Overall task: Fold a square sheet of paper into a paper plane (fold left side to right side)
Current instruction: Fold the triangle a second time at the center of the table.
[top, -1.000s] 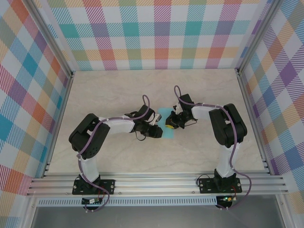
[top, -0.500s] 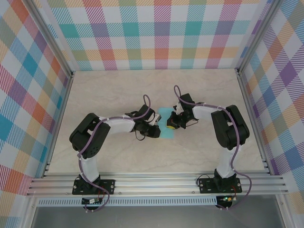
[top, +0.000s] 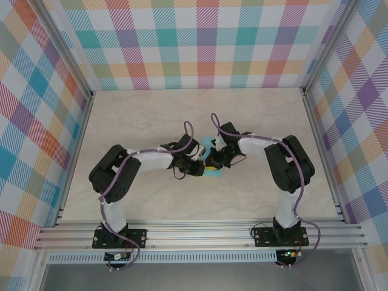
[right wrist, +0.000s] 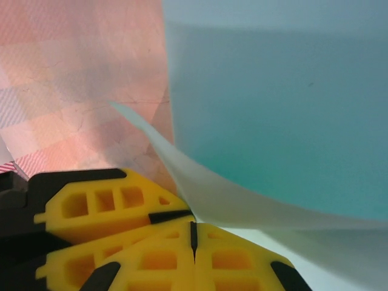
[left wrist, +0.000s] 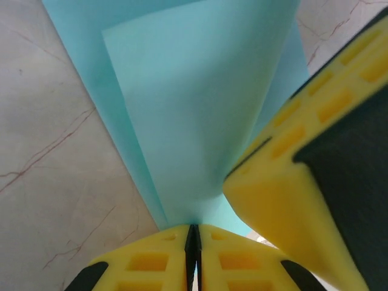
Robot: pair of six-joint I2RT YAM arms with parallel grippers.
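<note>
**Inspector:** State of the grippers?

**Technician:** Left gripper [left wrist: 193, 237]: pads pressed together, with the square sheet of paper [left wrist: 194, 109] coming out of the seam between them. It is pinching an edge. Right gripper [right wrist: 193, 233]: pads likewise closed, with a curled pale edge of the sheet running into their seam. I judge this a pinch on the same sheet. The 2 grippers sit just beside each other.

**Inspector:** Location of the sheet?

**Technician:** Middle of the table [top: 139, 121], between the 2 wrists. Part lies flat on the surface, and 1 layer is lifted and bowed above it. Whether a crease is set, I cannot tell.

**Inspector:** Handling assessment?

**Technician:** Thin, very light and limp. It bows under its own weight. It would likely crumple or tear if the 2 arms pulled apart, and it should slide easily on the smooth top. Recommended hold: a shallow pinch at the very edge or corner, leaving the fold line free. Carry the left side across in an arc, align the edges, then press.
</note>
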